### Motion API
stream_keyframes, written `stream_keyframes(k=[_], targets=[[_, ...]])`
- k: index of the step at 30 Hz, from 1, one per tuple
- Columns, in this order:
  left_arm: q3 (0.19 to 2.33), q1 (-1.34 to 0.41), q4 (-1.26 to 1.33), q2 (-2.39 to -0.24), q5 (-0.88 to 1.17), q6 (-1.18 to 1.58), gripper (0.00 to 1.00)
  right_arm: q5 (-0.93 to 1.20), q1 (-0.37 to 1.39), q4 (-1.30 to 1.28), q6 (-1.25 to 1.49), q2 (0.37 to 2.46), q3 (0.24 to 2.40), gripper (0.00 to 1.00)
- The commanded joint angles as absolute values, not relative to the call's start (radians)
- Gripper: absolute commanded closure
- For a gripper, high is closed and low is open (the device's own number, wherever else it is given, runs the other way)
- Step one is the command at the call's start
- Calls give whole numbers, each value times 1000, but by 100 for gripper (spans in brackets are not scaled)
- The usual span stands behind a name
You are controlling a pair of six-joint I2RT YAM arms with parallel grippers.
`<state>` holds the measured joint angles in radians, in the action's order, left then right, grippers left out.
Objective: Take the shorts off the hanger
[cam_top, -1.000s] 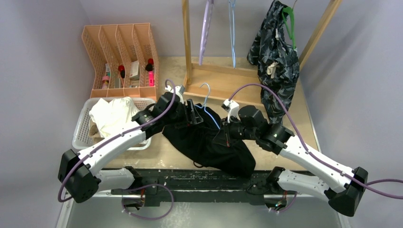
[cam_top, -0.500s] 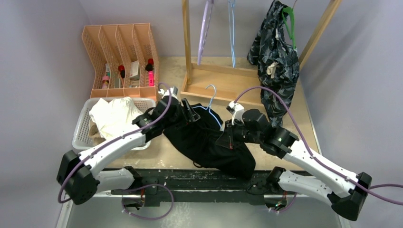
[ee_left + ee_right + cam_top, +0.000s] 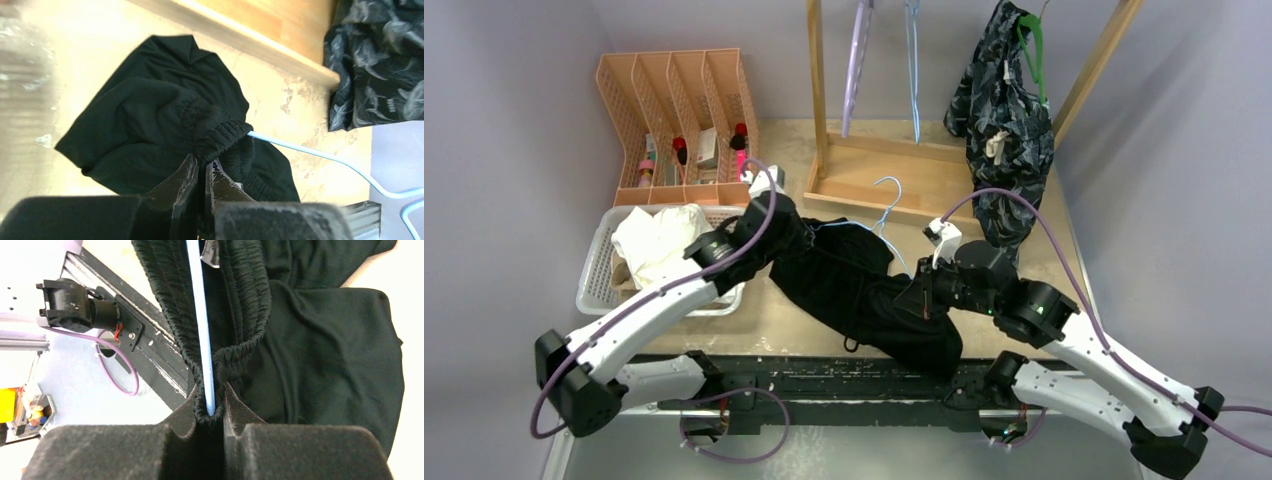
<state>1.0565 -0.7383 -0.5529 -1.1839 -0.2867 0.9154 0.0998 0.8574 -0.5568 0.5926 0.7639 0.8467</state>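
Top external: table (image 3: 774,322) is overlooked from above, at a distance.
Wrists: black shorts (image 3: 150,115) are viewed close-up, shared with overhead.

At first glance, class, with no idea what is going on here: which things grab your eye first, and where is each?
The black shorts sprawl mid-table, with the left gripper pinching their waistband and the right gripper clamped on it at one end of the pale blue hanger threaded through it. At the back right, dark patterned shorts hang from a wooden rack.
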Motion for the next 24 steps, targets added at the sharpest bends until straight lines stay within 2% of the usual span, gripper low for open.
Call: stream_keyframes(k=[1,5,13,20,24], targets=[[1068,-725,-626,-1091,-531,809,100,126,859,-573,611,697,835,100],[1093,-724,-750,-1102,-707,793,100,184,859,-574,589,635,838,100],[1129,-722,-819,-1137,-846,750,100,275,859,-606,591,669,785,100],[1163,-631,-847,-1192,-865,690,100,388,859,-503,561,666,775,100],[1120,-488,-799,-1185,-700,690,100,358,859,-535,545,663,802,100]])
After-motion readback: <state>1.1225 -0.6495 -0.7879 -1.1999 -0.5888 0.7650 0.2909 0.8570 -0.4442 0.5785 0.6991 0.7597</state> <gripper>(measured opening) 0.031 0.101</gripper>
